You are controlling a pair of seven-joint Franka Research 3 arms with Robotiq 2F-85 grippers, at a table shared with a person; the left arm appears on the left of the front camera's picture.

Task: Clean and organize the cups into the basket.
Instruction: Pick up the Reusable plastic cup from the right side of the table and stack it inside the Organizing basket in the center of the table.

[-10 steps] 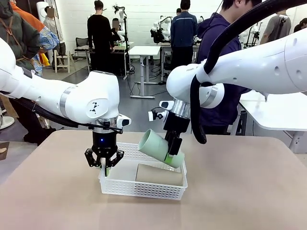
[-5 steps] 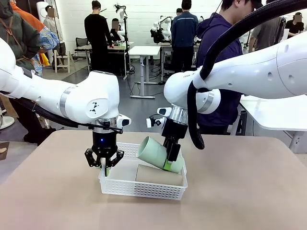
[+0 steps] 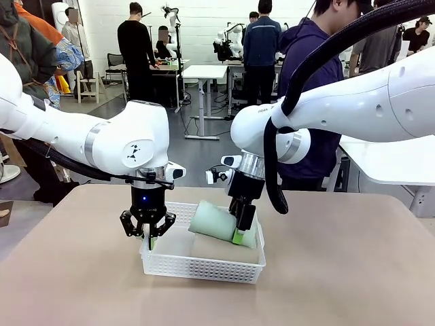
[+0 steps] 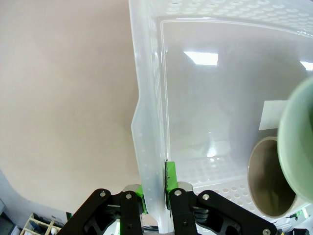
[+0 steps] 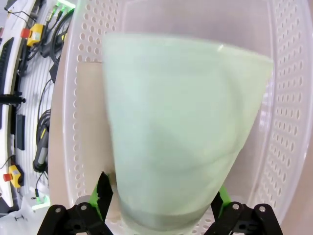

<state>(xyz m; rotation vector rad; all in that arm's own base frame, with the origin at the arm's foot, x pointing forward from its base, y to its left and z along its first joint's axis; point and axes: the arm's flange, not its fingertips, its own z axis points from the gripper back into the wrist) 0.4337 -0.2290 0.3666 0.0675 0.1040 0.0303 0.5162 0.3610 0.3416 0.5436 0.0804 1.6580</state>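
The tan worktop (image 3: 340, 272) carries the white lattice basket (image 3: 204, 269) near its middle; inside it a tan-brown cup (image 3: 217, 250) lies on its side by the near wall; the mint green cup (image 3: 214, 222) rests slanted on top of it, wide end to the left; the right gripper (image 3: 239, 227) stands over that cup's base — jaws wide on either side, whether pressing I cannot tell; the left gripper (image 3: 149, 238) has its jaws pinched narrow on the basket's left wall.

One basket (image 3: 204, 268), one mint green cup (image 3: 214, 221) and one tan-brown cup (image 3: 224, 250), two cups in all.
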